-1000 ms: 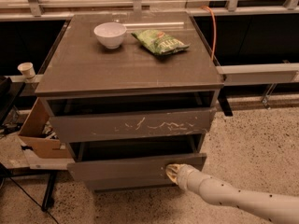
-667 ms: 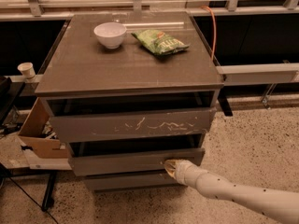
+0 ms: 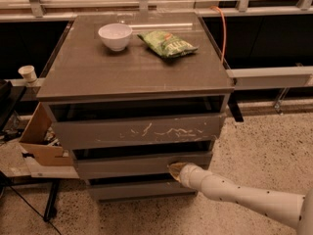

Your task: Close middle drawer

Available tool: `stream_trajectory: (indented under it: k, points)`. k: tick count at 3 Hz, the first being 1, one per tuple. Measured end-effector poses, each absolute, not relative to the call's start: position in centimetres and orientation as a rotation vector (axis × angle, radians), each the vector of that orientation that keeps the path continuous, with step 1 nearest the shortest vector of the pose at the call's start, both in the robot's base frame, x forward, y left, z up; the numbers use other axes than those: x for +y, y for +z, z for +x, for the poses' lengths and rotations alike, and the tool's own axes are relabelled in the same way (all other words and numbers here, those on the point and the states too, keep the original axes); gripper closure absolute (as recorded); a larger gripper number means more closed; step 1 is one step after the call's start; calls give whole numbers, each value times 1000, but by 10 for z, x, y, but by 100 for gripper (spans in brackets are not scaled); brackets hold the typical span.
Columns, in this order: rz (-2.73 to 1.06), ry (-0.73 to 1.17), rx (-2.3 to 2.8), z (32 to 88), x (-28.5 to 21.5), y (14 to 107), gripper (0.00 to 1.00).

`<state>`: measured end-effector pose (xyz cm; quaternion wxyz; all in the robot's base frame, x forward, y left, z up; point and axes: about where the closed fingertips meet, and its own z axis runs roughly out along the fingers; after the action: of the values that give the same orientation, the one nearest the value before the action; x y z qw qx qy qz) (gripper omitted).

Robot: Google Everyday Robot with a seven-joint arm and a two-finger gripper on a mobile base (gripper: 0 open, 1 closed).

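The middle drawer (image 3: 132, 164) is the plain grey-brown front below the scratched top drawer (image 3: 142, 132). It still stands out from the cabinet, with a thin dark gap above it. My gripper (image 3: 176, 171) sits at the end of the white arm that comes in from the lower right. Its tip presses against the right part of the middle drawer's front. Below is the shorter, darker bottom drawer front (image 3: 139, 190).
A white bowl (image 3: 115, 36) and a green snack bag (image 3: 167, 43) lie on the cabinet top (image 3: 98, 75). A cardboard box (image 3: 39, 141) and a paper cup (image 3: 28, 74) are at the left. Speckled floor (image 3: 264, 146) lies to the right.
The middle drawer has slid inward, from well out to still partly open. My gripper has moved inward with it, staying against its front.
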<state>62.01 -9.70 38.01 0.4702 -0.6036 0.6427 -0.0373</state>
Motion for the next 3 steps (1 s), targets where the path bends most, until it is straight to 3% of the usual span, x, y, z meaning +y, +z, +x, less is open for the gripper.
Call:
stream_trajectory:
  k: [2, 3]
  points:
    - [-1516, -21, 1613, 594, -98, 386, 100]
    - [-1578, 134, 1694, 537, -102, 401, 100]
